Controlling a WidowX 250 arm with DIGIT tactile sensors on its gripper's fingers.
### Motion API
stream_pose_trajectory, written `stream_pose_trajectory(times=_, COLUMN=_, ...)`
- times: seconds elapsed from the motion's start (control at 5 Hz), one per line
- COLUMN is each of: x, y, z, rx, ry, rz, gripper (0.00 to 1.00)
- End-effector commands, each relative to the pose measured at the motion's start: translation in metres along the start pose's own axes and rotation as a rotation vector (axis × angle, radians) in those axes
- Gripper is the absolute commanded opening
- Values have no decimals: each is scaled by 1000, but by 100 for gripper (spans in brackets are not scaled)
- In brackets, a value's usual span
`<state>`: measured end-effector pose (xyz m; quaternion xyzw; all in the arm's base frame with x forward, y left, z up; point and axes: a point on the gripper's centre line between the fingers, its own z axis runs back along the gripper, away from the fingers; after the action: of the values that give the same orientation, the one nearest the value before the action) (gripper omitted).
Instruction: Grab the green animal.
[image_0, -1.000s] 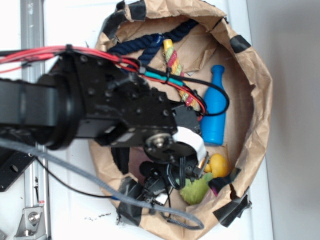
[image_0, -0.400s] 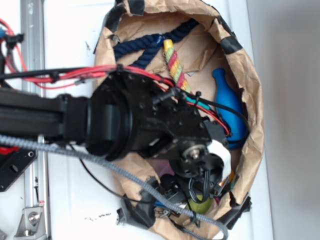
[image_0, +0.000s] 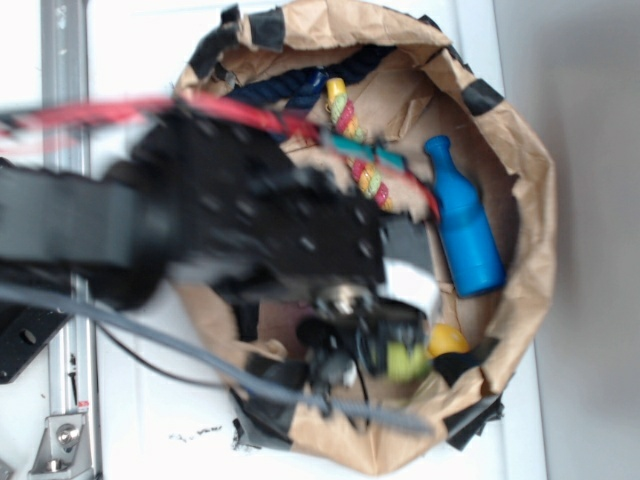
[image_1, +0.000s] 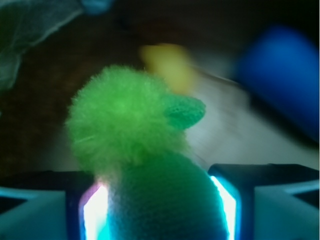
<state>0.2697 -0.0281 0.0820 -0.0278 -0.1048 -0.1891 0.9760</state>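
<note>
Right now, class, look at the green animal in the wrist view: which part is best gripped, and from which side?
Grip the smooth, narrower body of the green animal, below its fluffy head. The gripper already has one finger on each side of it, coming from behind the toy. The body looks firmer and fits between the fingers; the fuzzy head would probably squash and slip.

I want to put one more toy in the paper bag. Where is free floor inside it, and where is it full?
Bare paper floor shows between the striped rope and the blue bottle. The lower end is crowded: the gripper, shut on the green animal, sits beside the yellow duck.
</note>
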Motion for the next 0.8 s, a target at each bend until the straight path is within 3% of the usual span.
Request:
stream_pose_trajectory(times=0.0, x=-15, y=47, z=118, rx=185, ry=183, rz=298, gripper=20)
stream_pose_trajectory(times=0.2, x=-24, y=53, z=138, rx=91, ry=389, rz=478, gripper=0)
stream_pose_trajectory(times=0.6, x=-36, y=53, z=146, rx=145, ry=233, rz=605, gripper=0)
